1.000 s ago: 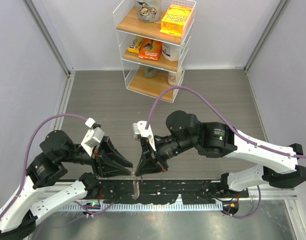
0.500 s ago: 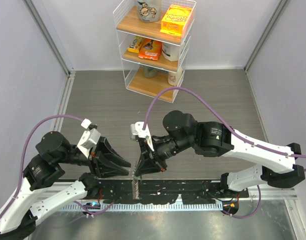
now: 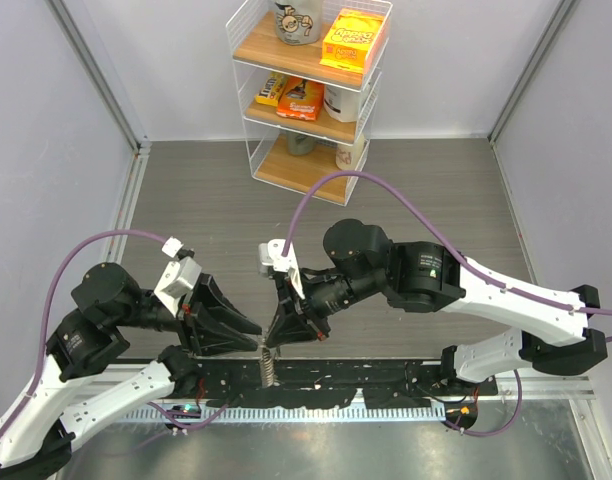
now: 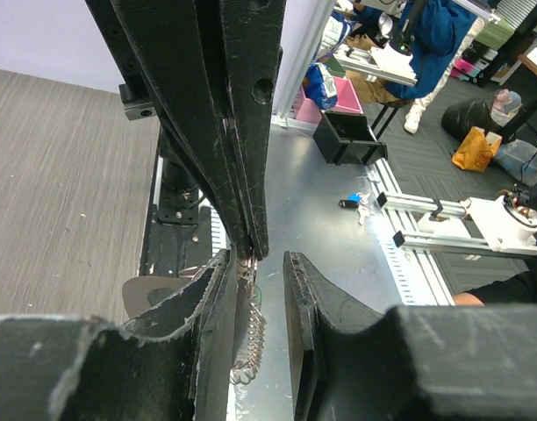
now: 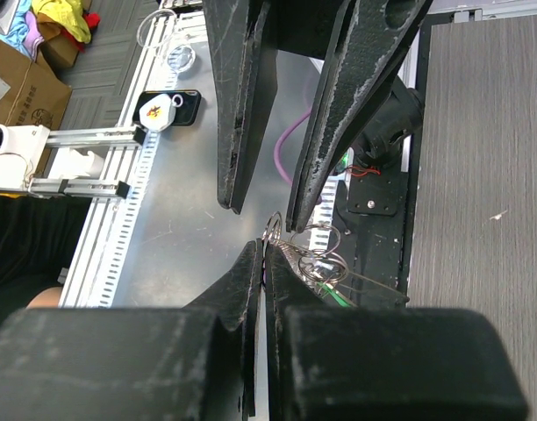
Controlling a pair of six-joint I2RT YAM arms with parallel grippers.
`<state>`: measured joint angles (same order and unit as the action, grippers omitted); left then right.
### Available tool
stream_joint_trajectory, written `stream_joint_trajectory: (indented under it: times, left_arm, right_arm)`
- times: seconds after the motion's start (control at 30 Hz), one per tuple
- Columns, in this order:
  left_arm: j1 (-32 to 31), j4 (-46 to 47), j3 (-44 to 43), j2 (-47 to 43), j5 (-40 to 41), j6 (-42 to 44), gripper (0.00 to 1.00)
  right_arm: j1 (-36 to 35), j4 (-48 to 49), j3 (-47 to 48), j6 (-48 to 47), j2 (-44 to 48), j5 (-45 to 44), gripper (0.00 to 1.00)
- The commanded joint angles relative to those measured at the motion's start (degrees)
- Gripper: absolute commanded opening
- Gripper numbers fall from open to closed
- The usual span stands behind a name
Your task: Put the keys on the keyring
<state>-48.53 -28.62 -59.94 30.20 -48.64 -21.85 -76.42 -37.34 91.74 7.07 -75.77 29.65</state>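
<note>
The keyring (image 3: pixel 267 366) is hanging in the air over the 6 o'clock edge of the surface (image 3: pixel 186 200), right where the two arms' tips are meeting. Its chain (image 4: pixel 247 344) is running along the 12-to-6 line in the overhead view. The right end effector (image 3: pixel 274 341) is pointing in from 2 o'clock with its fingers pinched shut on the keyring's top wire loop (image 5: pixel 273 226), so the chain is dangling toward 6 o'clock from it. The left end effector (image 3: pixel 254 336) is pointing in from 9 o'clock with its fingers parted, gripping nothing. In its own camera the chain is passing down through that gap, lying closer to one finger. The green piece (image 5: pixel 339 296) is showing beside the loops. Both arms are sitting about equally near, so the next move is probably turning on the left fingers closing across the upright chain. The keys are not showing clearly enough to place.
</note>
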Motion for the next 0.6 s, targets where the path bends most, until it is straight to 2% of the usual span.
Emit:
stream_joint_trajectory:
  times: [0.0,0.37,0.57]
  left_arm:
    - [-0.07,0.32,-0.61,-0.49,-0.58,0.58,0.33]
    - [-0.07,0.32,-0.09,-0.31,-0.66,0.67,0.31]
    - [-0.16,0.23,-0.17,-0.22,-0.93,0.75,0.20]
  right_arm:
    - [0.05,4.03,3.27,0.31,0.27,-0.64,0.05]
    - [0.22,5.17,3.97,0.75,-0.17,-1.26,0.05]
    - [0.13,5.09,4.32,0.84,-0.35,-1.35,0.05]
